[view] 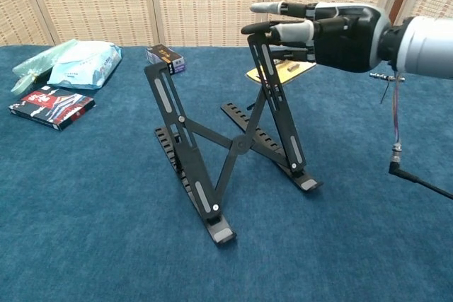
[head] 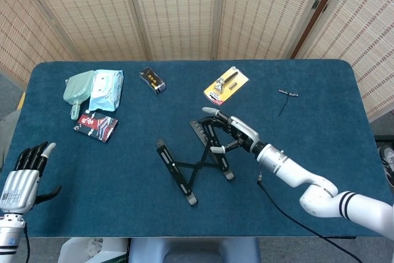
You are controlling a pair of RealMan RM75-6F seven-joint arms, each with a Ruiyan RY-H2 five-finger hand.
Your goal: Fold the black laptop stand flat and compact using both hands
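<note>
The black laptop stand stands unfolded mid-table, its two slotted side rails joined by crossed links. Both rails rise side by side, tops leaning left, in the chest view. My right hand hovers at the top of the stand's right rail, fingers stretched out and apart, with fingertips touching the rail's upper end. From the head view the right hand lies over the stand's right side. Nothing is held in it. My left hand hangs off the table's near-left corner, fingers straight, holding nothing, far from the stand.
At the back left lie a green pouch, a wipes pack and a red-black packet. A small black box, a yellow carded tool and a small hex key lie further back. A black cable trails from my right wrist.
</note>
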